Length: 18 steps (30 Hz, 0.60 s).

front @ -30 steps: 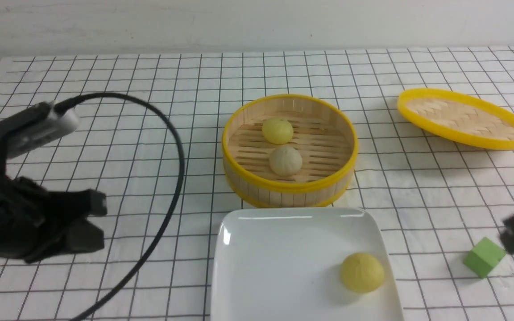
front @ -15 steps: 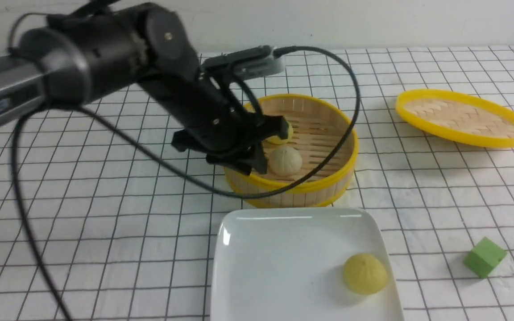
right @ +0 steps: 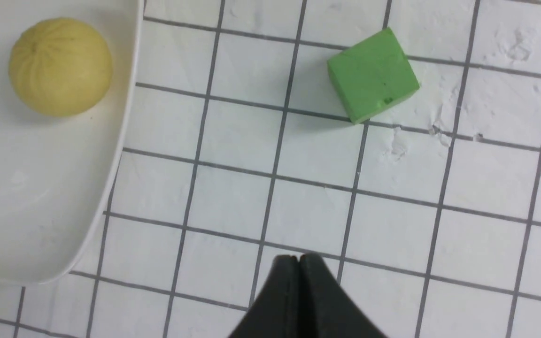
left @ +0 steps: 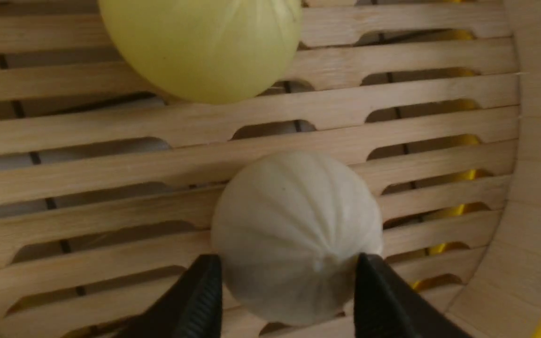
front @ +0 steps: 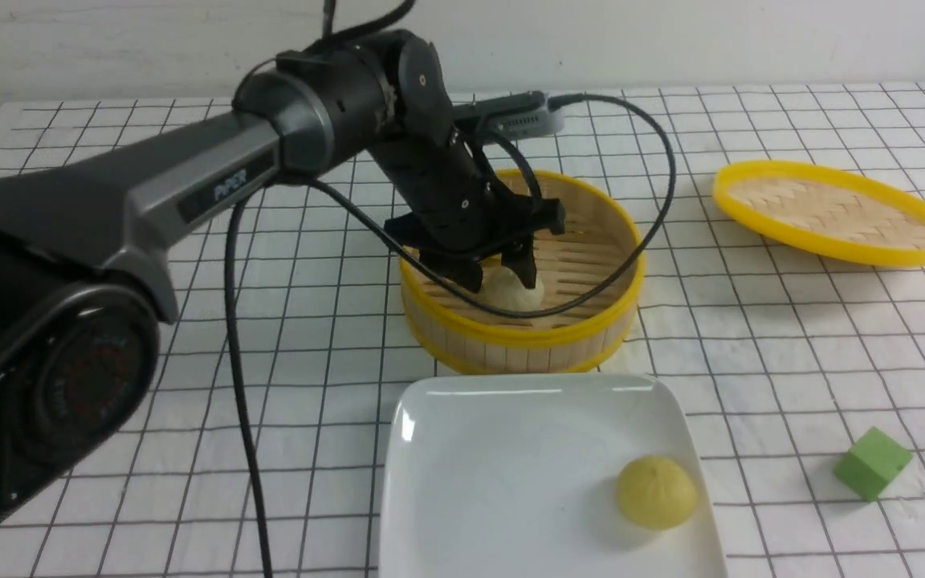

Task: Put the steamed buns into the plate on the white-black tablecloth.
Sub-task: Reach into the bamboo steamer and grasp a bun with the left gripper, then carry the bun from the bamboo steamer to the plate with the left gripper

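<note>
The off-white bun (front: 517, 294) lies in the bamboo steamer (front: 511, 337); it also shows in the left wrist view (left: 294, 220). My left gripper (front: 503, 281) is open, lowered into the steamer, with one finger (left: 204, 291) on each side of this bun. A pale yellow bun (left: 204, 42) lies beside it, hidden in the front view behind the arm. Another yellow bun (front: 655, 491) sits on the white square plate (front: 495, 457) on the white-black tablecloth (front: 751, 361). My right gripper (right: 298, 257) is shut and empty above the cloth, right of the plate (right: 17, 211).
The yellow-rimmed woven lid (front: 832, 210) lies at the back right. A green cube (front: 872, 463) sits right of the plate, also in the right wrist view (right: 373, 75). The left arm's cable (front: 238, 385) hangs over the cloth left of the plate.
My left arm has swung from the front left over to the steamer and lowered its open gripper around the off-white bun. My right gripper has drawn back out of the front view.
</note>
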Each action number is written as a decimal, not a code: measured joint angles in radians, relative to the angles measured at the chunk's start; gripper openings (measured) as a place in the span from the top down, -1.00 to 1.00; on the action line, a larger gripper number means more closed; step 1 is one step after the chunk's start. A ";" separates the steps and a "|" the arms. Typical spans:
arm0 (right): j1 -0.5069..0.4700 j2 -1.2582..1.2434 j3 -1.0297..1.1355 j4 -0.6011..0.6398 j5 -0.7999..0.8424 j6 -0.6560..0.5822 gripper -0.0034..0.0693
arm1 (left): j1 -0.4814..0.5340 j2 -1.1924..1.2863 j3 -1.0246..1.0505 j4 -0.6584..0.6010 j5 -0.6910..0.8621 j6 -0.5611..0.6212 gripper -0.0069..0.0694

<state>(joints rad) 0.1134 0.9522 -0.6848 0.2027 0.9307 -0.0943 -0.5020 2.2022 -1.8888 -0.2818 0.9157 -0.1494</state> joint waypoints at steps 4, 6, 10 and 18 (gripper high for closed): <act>0.000 0.000 0.000 0.001 -0.004 0.000 0.91 | 0.000 0.013 0.000 -0.004 0.017 -0.002 0.32; 0.000 0.000 0.000 0.001 -0.004 0.000 0.91 | 0.000 -0.017 0.000 -0.009 0.035 -0.002 0.65; 0.000 0.000 0.000 0.001 -0.004 0.000 0.90 | 0.000 -0.157 0.000 0.009 0.134 0.020 0.75; 0.000 -0.001 0.000 0.003 -0.004 0.000 0.88 | -0.030 -0.362 0.061 0.054 0.309 -0.012 0.74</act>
<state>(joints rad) 0.1134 0.9513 -0.6848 0.2053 0.9264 -0.0943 -0.5317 1.8400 -1.8273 -0.2282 1.2251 -0.1612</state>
